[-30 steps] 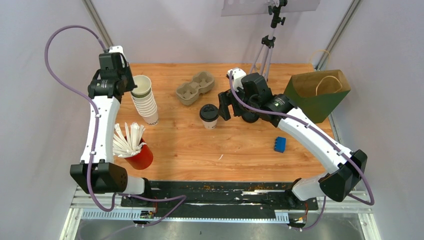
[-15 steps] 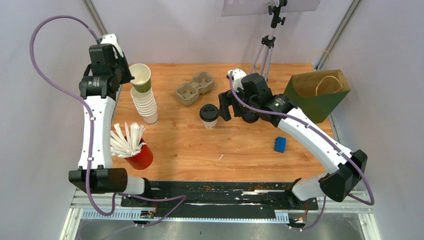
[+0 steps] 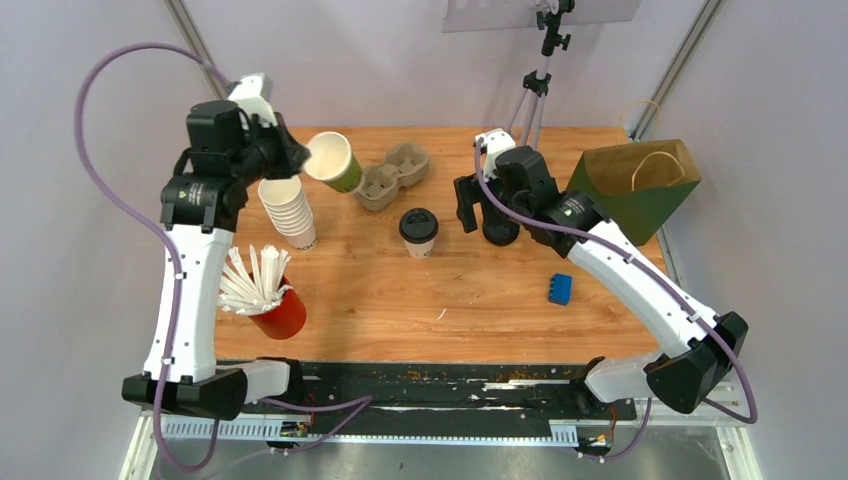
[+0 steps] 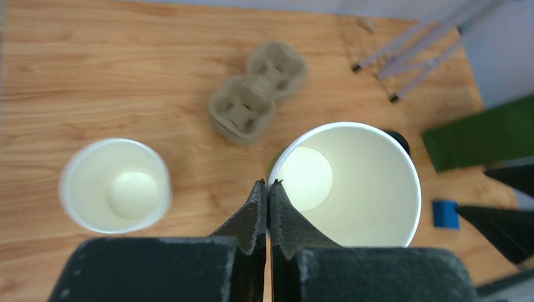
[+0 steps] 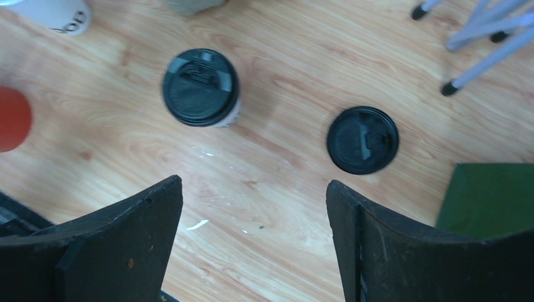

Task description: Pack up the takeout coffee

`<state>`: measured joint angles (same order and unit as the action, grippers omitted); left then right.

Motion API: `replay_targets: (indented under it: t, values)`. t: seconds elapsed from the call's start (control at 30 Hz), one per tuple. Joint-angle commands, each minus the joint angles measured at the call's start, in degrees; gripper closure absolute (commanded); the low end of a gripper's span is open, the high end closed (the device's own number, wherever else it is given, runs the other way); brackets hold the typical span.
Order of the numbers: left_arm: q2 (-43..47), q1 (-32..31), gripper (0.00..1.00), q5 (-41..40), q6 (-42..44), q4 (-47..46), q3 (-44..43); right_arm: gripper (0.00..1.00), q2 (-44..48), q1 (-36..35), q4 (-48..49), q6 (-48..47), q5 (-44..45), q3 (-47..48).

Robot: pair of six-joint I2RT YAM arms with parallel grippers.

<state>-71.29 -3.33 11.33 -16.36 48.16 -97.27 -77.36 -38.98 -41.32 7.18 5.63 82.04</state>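
Left fingers are clenched on the rim of the olive-green cup, which hangs tilted and lidless above the table, between the stack of white cups and the cardboard carrier. The left wrist view shows its cream interior, but its green side is almost wholly hidden there behind its own rim. The white cup, black lid on, stands upright on the table on the near side of the carrier. Right fingers are spread wide and grip nothing, poised above bare wood between that cup and a loose black lid. In the top view this lid is partly covered by the right arm. The green paper bag is cut off in both wrist views, and the stack's top cup is blurred in the left wrist view. A red cup of white sticks stands near the table's left edge. A small blue toy brick lies toward the right.
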Motion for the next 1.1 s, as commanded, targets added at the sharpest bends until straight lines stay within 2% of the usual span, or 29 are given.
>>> replay_targets:
  t: [0.0,0.3,0.57,0.77,1.07]
  values:
    - [2.53,-8.0,1.0,4.92,0.79,2.01,3.38,0.17,-0.1,2.43,-1.23,-2.36,6.36,-2.1]
    - [15.68,-27.25,1.0,0.66,-3.49,-6.53,27.64,0.25,-6.85,8.66,-1.15,-4.22,5.25,-3.95]
    - [19.4,-38.49,1.0,-7.44,-6.97,-20.38,46.86,0.35,-15.01,11.78,0.95,-6.57,4.36,-4.11]
    - [15.49,-41.72,1.0,-11.18,-4.76,-24.6,49.36,0.43,-20.21,12.95,1.77,-7.71,4.87,-2.94]
    - [12.67,-43.71,1.0,-15.0,-3.79,-31.36,53.1,0.52,-26.58,13.15,3.53,-9.04,0.03,0.3]
